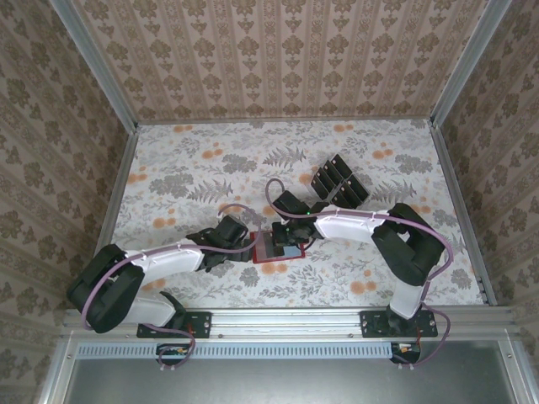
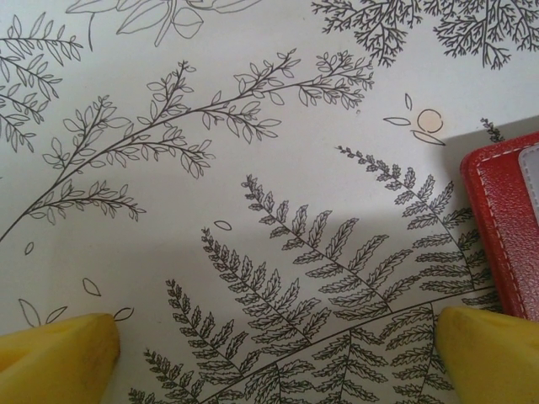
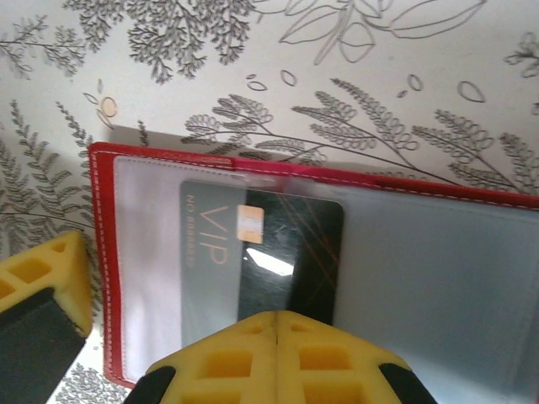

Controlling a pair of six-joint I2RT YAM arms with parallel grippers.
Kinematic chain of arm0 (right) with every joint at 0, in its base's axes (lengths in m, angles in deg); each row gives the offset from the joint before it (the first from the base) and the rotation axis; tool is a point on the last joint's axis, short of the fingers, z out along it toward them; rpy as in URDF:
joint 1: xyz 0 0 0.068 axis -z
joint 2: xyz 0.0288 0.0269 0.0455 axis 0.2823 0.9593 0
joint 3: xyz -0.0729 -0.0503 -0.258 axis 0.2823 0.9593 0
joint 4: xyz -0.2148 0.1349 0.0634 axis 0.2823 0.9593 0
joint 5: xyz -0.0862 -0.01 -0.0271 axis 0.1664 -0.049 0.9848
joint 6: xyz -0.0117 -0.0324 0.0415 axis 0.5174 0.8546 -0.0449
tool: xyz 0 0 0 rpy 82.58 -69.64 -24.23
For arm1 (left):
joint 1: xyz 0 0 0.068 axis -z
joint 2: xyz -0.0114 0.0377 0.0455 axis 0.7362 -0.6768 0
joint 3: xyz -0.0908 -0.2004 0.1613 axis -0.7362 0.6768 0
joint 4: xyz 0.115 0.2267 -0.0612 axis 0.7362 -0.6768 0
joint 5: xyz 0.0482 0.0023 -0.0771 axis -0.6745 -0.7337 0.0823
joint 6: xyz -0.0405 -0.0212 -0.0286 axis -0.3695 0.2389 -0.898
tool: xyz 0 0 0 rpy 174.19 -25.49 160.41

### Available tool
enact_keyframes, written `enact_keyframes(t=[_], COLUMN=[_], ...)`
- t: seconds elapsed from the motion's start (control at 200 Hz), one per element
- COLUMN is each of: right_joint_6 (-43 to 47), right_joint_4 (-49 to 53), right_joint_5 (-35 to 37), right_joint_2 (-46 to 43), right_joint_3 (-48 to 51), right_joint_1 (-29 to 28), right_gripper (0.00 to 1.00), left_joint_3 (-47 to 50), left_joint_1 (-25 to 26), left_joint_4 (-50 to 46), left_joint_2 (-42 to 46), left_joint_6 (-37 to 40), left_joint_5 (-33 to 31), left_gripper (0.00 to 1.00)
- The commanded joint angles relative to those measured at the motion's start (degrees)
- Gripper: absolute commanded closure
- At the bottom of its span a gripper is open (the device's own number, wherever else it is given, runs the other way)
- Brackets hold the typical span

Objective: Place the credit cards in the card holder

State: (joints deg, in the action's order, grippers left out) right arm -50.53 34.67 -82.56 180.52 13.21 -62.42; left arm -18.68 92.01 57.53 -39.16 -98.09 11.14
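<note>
Touching the "VIP" credit card in the card holder, right tool clenched, left tool released.

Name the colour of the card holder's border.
The card holder border is red; best view: right wrist.

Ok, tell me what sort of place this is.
Probably a small purpose-built robot test booth, not a lived-in room. Patterned wallpaper panels in metal frame posts box in a table with a floral cover, and a left arm and right arm are bolted to a rail along its near edge.
</note>
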Motion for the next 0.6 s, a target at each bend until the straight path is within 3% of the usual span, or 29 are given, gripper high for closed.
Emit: enact_keyframes(t=[0.0,0.335,0.595], right_joint_6=[-1.54,-0.32,0.78], right_joint_4=[-1.26,2.08,4.16], right_joint_5=[-1.98,3.07,4.69], right_joint_2=[1.43,-4.81,-3.85], right_joint_3=[-0.86,1.92,2.96], right_joint_1=[-0.69,0.9,1.77], right_gripper=[0.96,0.93,0.94], left_joint_3=[0.67,0.5,0.1], left_joint_1=[0.11,0.42,0.49], left_joint_4=[4.12,4.02,4.18], left_joint_2=[-3.25,-3.47,-4.27], left_joint_6=[0.53,0.63,0.66], left_joint_5=[2.44,2.32,2.41], left_gripper=[0.0,0.0,0.0])
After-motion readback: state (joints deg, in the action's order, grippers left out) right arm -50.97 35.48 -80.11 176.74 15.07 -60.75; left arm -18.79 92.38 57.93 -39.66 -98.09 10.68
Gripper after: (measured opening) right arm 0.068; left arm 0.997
